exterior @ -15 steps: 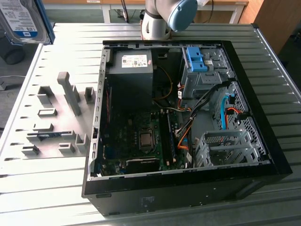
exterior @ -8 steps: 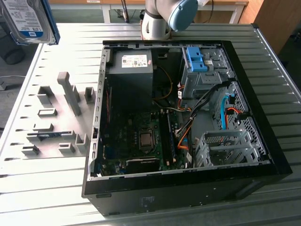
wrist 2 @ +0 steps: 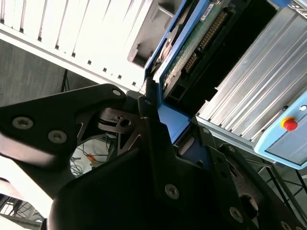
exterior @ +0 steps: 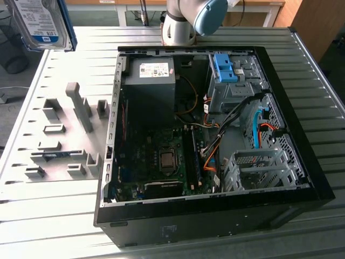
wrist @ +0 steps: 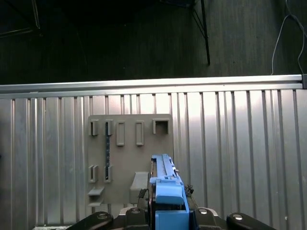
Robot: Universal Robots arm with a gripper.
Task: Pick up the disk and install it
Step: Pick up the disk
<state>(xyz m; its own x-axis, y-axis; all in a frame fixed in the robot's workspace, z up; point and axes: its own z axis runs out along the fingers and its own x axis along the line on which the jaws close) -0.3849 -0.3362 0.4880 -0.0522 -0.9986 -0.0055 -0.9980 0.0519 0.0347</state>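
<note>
One disk (exterior: 40, 24) in one pincer (wrist 2: 173, 127)

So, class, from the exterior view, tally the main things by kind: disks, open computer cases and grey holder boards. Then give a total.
disk, held aloft: 1
open computer case: 1
grey holder board: 1
Total: 3

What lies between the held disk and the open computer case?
In the exterior view, bare ribbed table separates disk and case; the grey holder plate sits nearer the camera.
</note>
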